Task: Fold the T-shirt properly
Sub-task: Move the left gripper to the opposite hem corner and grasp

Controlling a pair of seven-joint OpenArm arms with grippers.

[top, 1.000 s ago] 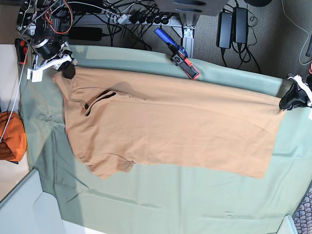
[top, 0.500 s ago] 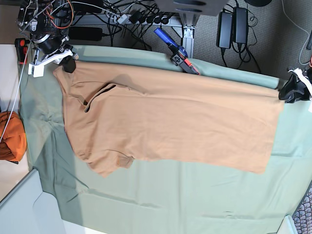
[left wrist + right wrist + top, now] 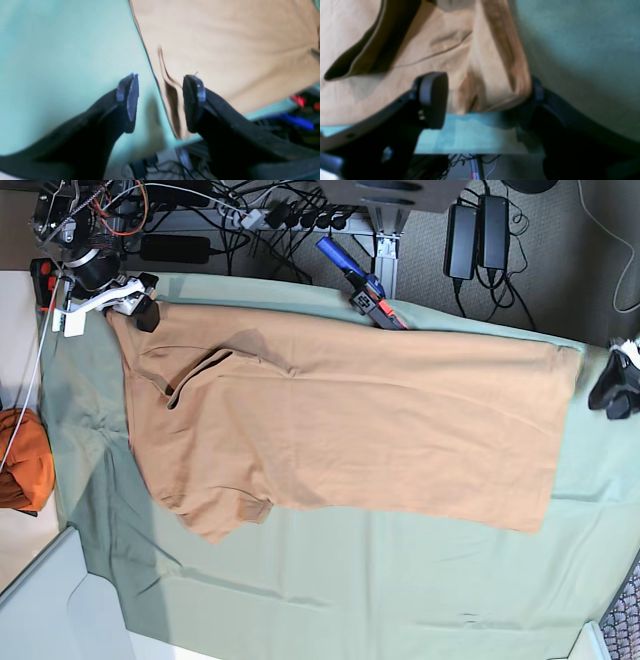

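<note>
The tan-orange T-shirt [image 3: 350, 420] lies spread flat on the pale green sheet [image 3: 400, 580], neck end at the left and hem at the right. My right gripper [image 3: 140, 308] is at the shirt's far left shoulder corner. In the right wrist view it [image 3: 482, 100] is open, with the bunched sleeve fold [image 3: 495, 75] lying between the jaws. My left gripper [image 3: 608, 392] is open and stands just right of the hem, clear of the shirt. In the left wrist view it [image 3: 160, 102] frames the hem corner [image 3: 175, 110], which lies loose on the sheet.
A blue and red tool [image 3: 362, 288] lies at the table's far edge against the shirt. A brighter orange cloth bundle [image 3: 22, 460] sits off the left edge. Cables and power bricks [image 3: 475, 235] lie on the floor behind. A pale bin [image 3: 40, 610] is at the lower left.
The shirt's far edge has been drawn toward the table's far side. My left gripper has let go of the hem corner and moved right, off the shirt. My right gripper shifted slightly toward the far edge.
</note>
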